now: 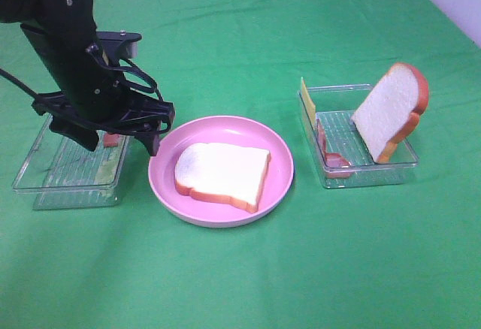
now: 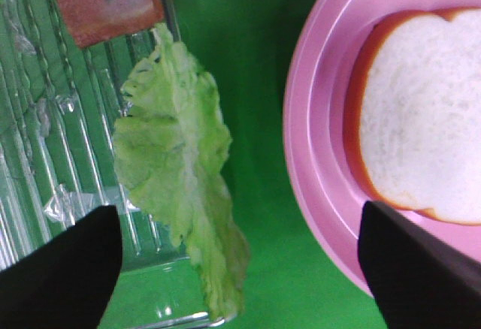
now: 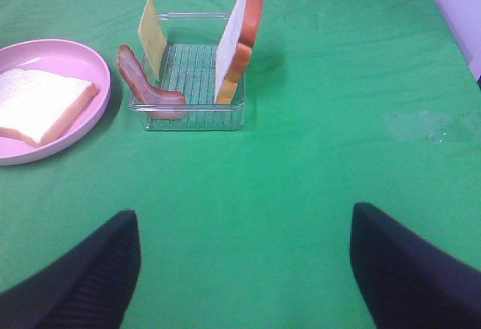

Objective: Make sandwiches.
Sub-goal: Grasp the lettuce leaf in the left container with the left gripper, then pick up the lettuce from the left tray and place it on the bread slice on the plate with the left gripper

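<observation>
Green cloth (image 1: 240,284) | lettuce (image 2: 180,164) beneath left gripper (image 2: 233,227), between its spread jaws

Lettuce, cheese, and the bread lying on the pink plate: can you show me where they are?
lettuce (image 2: 176,179): left wrist view, middle of the green leaf.
cheese (image 3: 152,36): right wrist view, its flat yellow face.
flat-lying bread slice (image 1: 222,171): exterior high view, the white centre.

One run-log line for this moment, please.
step: one bread slice on plate | left hand: open above lettuce | right hand: open, empty
</observation>
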